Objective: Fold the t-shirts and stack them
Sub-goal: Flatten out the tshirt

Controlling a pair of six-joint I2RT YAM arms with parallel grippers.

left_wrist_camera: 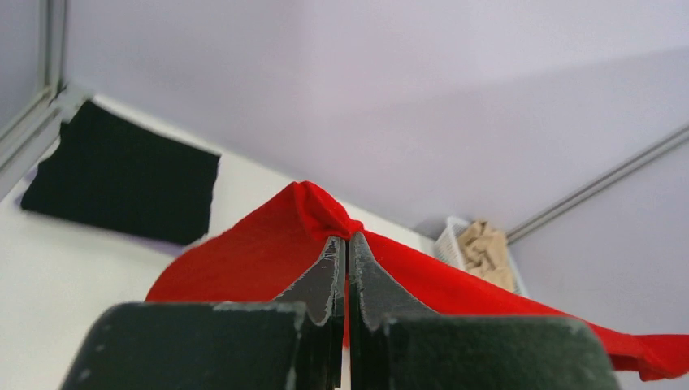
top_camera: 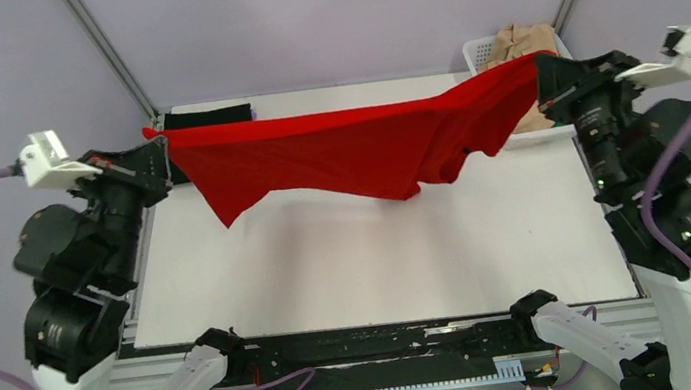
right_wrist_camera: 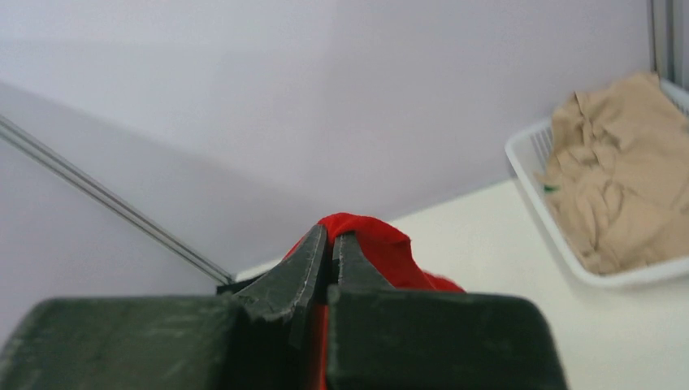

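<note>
The red t-shirt (top_camera: 346, 150) hangs stretched in the air above the far half of the table, held between both grippers. My left gripper (top_camera: 157, 151) is shut on its left end, which bunches at the fingertips in the left wrist view (left_wrist_camera: 321, 207). My right gripper (top_camera: 542, 78) is shut on its right end, seen as a red fold in the right wrist view (right_wrist_camera: 366, 236). A folded black t-shirt (top_camera: 206, 117) lies flat at the far left of the table, also in the left wrist view (left_wrist_camera: 122, 175). Beige t-shirts (top_camera: 523, 40) sit crumpled in the basket.
A white lattice basket (top_camera: 476, 52) stands at the far right corner, also in the right wrist view (right_wrist_camera: 561, 252) and the left wrist view (left_wrist_camera: 448, 244). The white table top (top_camera: 361, 264) lies beneath the hanging shirt. Frame poles rise at both back corners.
</note>
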